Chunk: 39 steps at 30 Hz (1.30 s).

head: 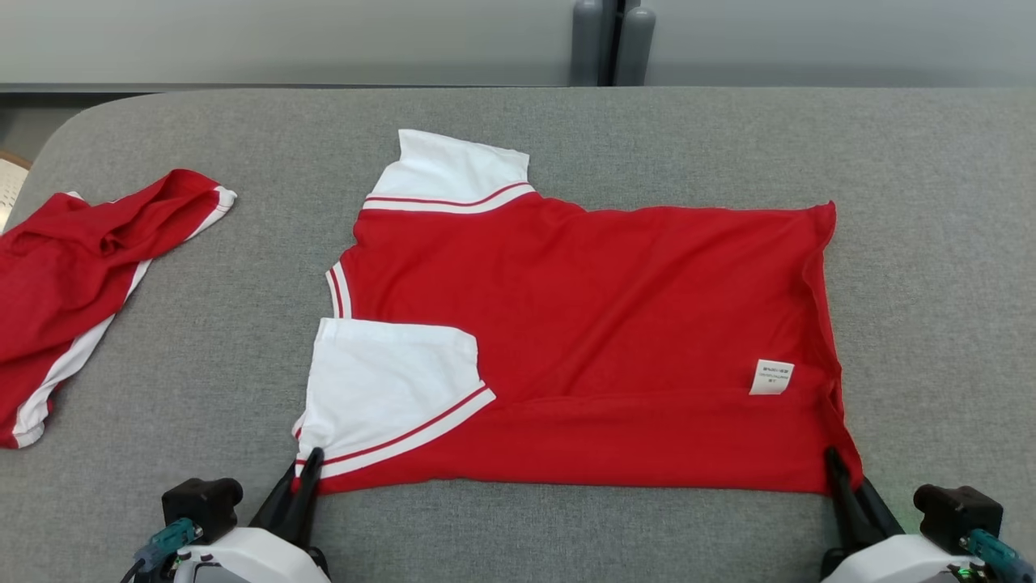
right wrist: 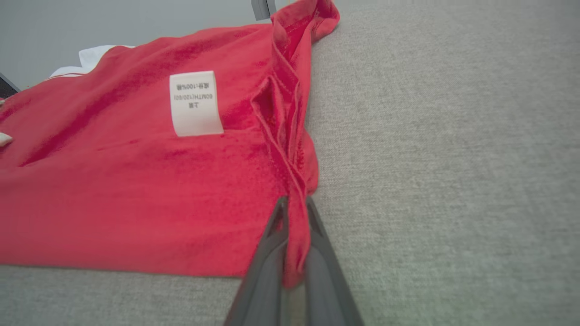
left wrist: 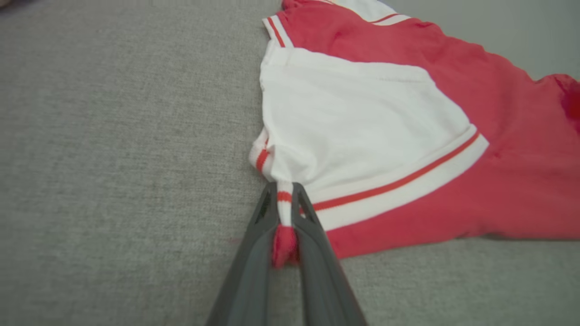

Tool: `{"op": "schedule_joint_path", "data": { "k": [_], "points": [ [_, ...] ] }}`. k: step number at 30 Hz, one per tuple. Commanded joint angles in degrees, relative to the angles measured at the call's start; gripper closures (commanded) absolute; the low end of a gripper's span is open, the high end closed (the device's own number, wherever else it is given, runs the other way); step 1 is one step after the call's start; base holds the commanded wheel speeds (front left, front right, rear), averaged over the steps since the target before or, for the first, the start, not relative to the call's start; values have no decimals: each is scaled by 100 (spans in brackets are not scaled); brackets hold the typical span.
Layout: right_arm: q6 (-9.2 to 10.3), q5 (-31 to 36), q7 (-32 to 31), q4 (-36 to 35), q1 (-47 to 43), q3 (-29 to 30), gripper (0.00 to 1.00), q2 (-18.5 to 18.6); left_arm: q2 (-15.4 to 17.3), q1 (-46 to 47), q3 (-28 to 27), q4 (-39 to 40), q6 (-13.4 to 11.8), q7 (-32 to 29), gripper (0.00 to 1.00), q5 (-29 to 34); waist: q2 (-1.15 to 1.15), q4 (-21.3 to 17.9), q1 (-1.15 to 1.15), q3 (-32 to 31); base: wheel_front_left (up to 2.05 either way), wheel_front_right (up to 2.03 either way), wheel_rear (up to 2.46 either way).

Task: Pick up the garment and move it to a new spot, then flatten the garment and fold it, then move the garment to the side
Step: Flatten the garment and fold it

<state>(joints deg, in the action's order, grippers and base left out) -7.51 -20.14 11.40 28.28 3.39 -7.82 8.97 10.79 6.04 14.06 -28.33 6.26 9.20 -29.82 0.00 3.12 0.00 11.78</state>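
Left gripper [left wrist: 284,190] and right gripper [right wrist: 294,203] each clamp a corner of the shirt [head: 607,308], probably so the edge between them lifts evenly.

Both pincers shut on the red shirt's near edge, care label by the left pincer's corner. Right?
Not quite. Both are shut on the red shirt at its near edge, but the care label lies by the right pincer, not the left pincer. The head view shows it.

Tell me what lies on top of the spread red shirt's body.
A white sleeve with red stripe lies folded over the red shirt, and a white care label sits near its hem. The fabric beneath the sleeve is covered.
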Motion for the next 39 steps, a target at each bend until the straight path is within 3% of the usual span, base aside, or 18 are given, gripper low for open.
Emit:
{"op": "schedule_joint_path", "data": {
  "k": [1, 6, 15, 16, 17, 18, 22, 29, 39],
  "points": [
    [4, -65, 27, -29, -163, -22, 100, 40, 90, -119, -20, 41, -4, 53, 100, 31, 0, 1, 0, -82, 0, 0, 0],
    [8, -212, -47, -280, -574, 10, 100, 137, 189, -531, -76, 428, -130, 43, 100, -31, 0, -34, 0, -378, 0, 0, 0],
    [9, -339, -242, -499, -1346, 153, 100, 154, 300, -1450, -54, 1167, -494, -500, 100, -138, 0, -80, 0, -799, 0, 0, 0],
    [9, -380, -279, -504, -1387, 149, 61, 128, 292, -1504, -59, 1242, -539, -552, 100, -159, 0, -79, 0, -825, 0, 0, 0],
    [9, -372, -297, -538, -1393, 129, 18, 117, 291, -1548, -40, 1294, -555, -610, 48, -168, 0, -85, 0, -844, 0, 0, 0],
    [8, -381, -279, -596, -1388, 116, 0, 115, 281, -1589, -20, 1342, -581, -646, 0, -170, 0, -88, 0, -876, 0, 0, 0],
    [8, -232, -87, -1010, -1292, 167, 0, 146, 225, -1622, -129, 1604, -838, -260, 0, -3, 0, -127, 0, -963, 0, 0, 0],
    [8, 162, 16, -2368, -1114, 473, 0, 148, 376, -1425, -337, 2513, -1302, 436, 0, 623, 0, -171, 0, -1120, 0, 0, 0],
    [7, 319, -330, -2985, -1058, 626, 0, 98, 493, -1459, -294, 3151, -1580, 304, 0, 958, 0, -176, 0, -1119, 0, 0, 0]
  ]
}}
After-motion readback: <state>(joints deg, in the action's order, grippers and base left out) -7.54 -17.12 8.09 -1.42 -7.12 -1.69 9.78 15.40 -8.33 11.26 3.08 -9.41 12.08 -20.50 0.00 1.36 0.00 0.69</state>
